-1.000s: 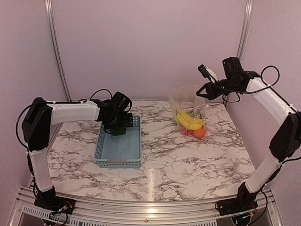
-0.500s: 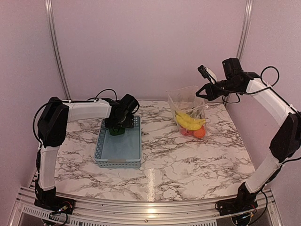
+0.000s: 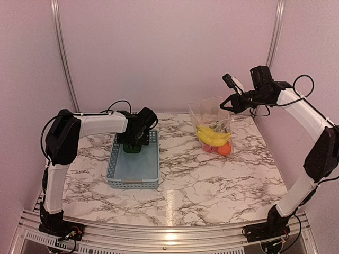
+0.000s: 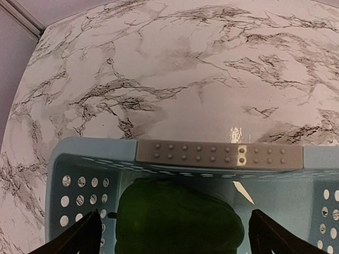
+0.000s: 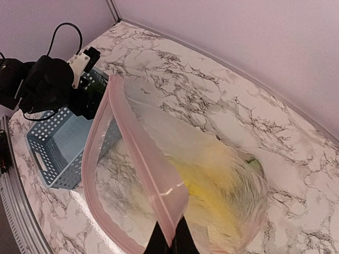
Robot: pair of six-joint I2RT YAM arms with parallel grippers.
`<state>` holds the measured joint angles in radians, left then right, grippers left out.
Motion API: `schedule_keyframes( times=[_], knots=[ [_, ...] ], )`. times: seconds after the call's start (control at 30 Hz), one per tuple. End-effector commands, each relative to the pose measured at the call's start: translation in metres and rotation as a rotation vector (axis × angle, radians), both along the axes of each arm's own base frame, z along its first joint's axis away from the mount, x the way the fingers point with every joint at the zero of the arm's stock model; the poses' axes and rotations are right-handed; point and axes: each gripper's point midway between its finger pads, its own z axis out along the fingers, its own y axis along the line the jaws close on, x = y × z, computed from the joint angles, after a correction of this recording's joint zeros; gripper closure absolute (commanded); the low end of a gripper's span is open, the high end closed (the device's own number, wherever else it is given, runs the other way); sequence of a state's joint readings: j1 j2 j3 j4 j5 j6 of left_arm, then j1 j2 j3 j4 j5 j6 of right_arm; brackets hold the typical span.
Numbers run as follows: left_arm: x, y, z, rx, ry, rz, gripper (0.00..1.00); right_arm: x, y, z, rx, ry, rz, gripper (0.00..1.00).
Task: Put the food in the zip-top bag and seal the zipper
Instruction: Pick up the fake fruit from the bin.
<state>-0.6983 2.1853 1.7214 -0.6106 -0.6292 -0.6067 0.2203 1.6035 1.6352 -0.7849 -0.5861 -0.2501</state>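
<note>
Left gripper (image 4: 177, 235) spread wide, a dark green pepper (image 4: 175, 214) between its jaws in the basket (image 4: 220, 154) — its lower part cut off. Right gripper (image 5: 169, 241) clenched on the bag (image 5: 175, 143) rim — bananas (image 3: 213, 136) below, blurred through plastic.

Nothing to read here: no lettering, label, brand or number is legible in any view. The nearest thing to a marking is the grey strip (image 4: 220, 154) on the rim of the basket (image 4: 85, 159), and that shows only two rows of raised dots, no characters.
</note>
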Motion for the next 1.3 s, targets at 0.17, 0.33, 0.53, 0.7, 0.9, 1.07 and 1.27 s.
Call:
schedule_keyframes(
  times=[0.17, 0.33, 0.53, 0.7, 0.9, 1.07, 1.27],
  knots=[
    [-0.009, -0.007, 0.009, -0.028, 0.035, -0.046, 0.01, 0.002, 0.006, 0.006, 0.026, -0.011, 0.019, 1.00],
    [-0.011, -0.008, -0.007, -0.012, 0.075, -0.066, 0.01, 0.002, 0.006, 0.007, 0.024, -0.014, 0.020, 1.00],
    [-0.007, -0.007, -0.016, 0.015, 0.086, -0.075, 0.01, 0.000, 0.005, 0.009, 0.020, -0.019, 0.017, 1.00],
    [-0.007, -0.004, -0.026, 0.040, 0.105, -0.073, 0.01, -0.001, 0.004, 0.009, 0.018, -0.020, 0.014, 1.00],
    [-0.007, -0.002, -0.036, 0.052, 0.124, -0.075, 0.01, 0.000, 0.004, 0.008, 0.018, -0.018, 0.015, 1.00],
    [-0.004, -0.003, -0.040, 0.066, 0.130, -0.084, 0.05, -0.001, 0.004, 0.009, 0.018, -0.018, 0.015, 1.00],
    [-0.006, -0.001, -0.020, 0.049, 0.097, -0.080, 0.14, -0.002, 0.003, 0.009, 0.014, -0.022, 0.011, 1.00]
  ],
)
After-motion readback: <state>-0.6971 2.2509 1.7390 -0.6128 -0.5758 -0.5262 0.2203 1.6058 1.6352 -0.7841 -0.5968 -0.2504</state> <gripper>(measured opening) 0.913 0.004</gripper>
